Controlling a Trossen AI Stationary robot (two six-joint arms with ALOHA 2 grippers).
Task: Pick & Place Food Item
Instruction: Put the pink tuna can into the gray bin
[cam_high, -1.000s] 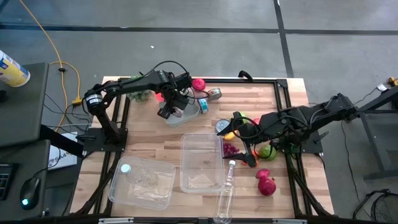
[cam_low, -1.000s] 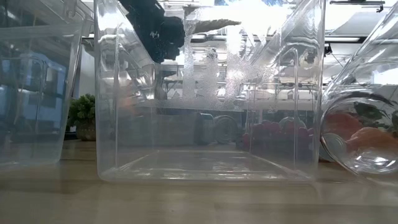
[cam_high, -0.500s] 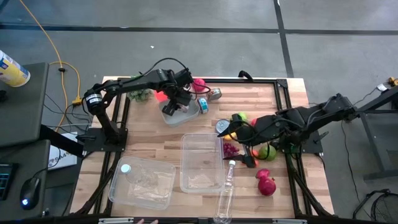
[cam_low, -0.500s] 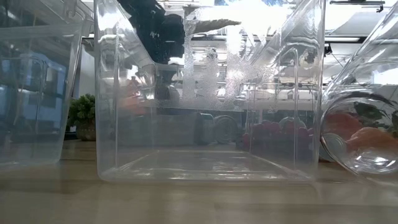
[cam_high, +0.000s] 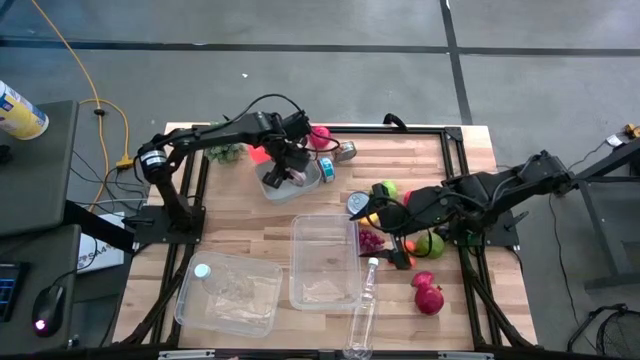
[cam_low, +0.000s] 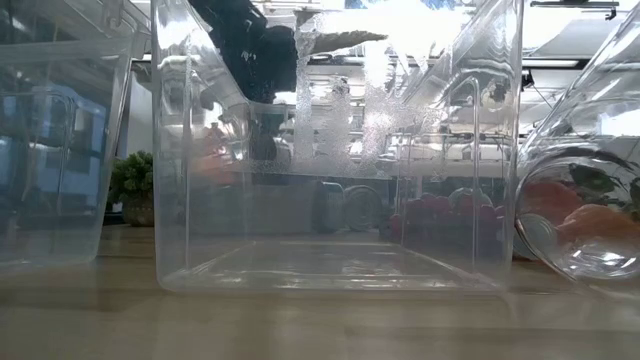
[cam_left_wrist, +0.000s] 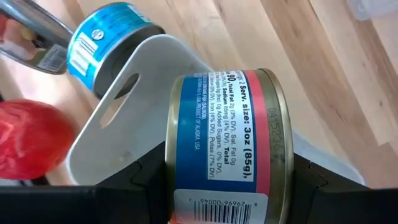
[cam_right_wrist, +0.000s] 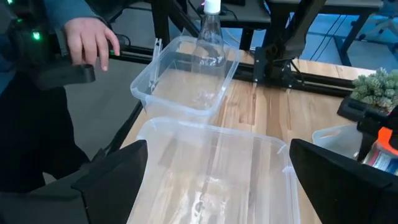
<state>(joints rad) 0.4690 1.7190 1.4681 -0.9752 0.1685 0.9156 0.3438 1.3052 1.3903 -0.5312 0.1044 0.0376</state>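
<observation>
- Jaws of the left gripper (cam_left_wrist: 217, 186) are clamped on a food can (cam_left_wrist: 225, 149) with a blue and pink label, held over a white tray (cam_high: 290, 185) at the table's (cam_high: 250, 225) far side.
- Right gripper (cam_high: 392, 238) jaws stand wide apart, holding nothing, above the purple grapes (cam_high: 370, 240) beside the clear bin (cam_high: 325, 262).
- Second blue-labelled can (cam_left_wrist: 102, 43) lies just beside the tray.
- Red fruit (cam_left_wrist: 28, 140) lies near the tray.
- A person's hand (cam_right_wrist: 90, 37) shows beyond the table.

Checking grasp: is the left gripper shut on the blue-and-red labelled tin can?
Yes. The left gripper clamps the blue-and-red labelled tin can between both fingers.
</observation>
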